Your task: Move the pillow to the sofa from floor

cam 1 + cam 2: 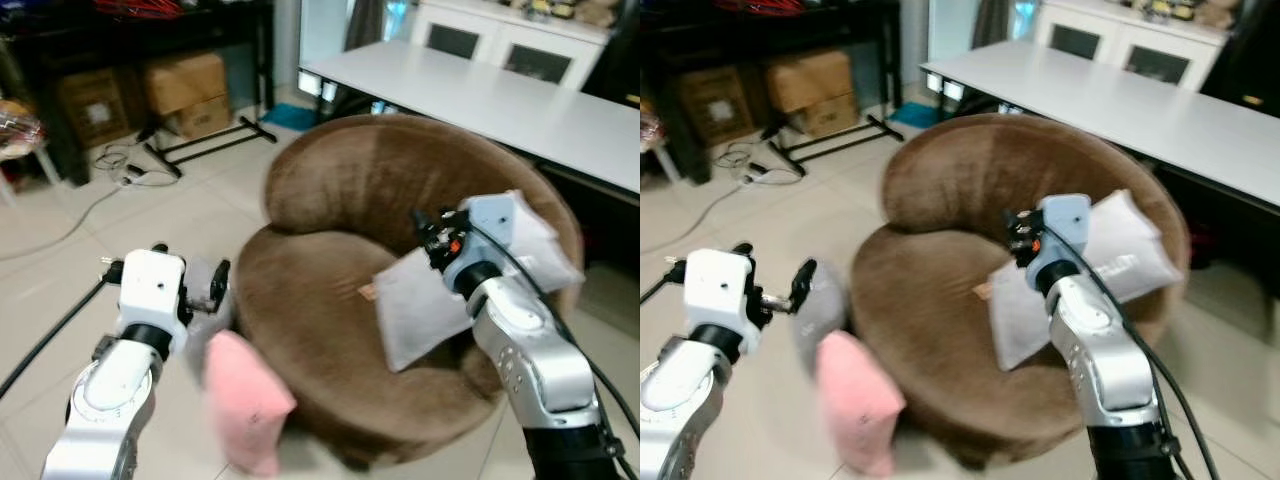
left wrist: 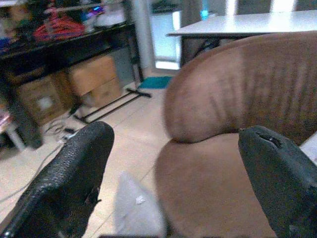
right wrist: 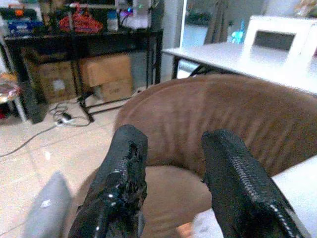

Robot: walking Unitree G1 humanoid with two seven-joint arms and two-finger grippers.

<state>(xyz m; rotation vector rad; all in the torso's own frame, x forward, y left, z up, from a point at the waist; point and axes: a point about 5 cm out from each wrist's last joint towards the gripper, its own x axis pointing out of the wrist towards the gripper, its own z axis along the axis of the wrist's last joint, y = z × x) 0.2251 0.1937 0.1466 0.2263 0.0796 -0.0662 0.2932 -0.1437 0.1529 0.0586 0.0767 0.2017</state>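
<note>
A round brown sofa chair stands in front of me. On its seat lies a white pillow, and a second white pillow leans on its right rim. A pink pillow, blurred, is low at the sofa's front left edge, over the floor. A grey pillow, also blurred, is just ahead of my left gripper. That gripper is wide open with nothing between its fingers. My right gripper is open too, above the seat by the white pillow.
A long white table runs behind the sofa on the right. Cardboard boxes sit under a black shelf at the back left. Cables and a black stand foot lie on the tiled floor to the left.
</note>
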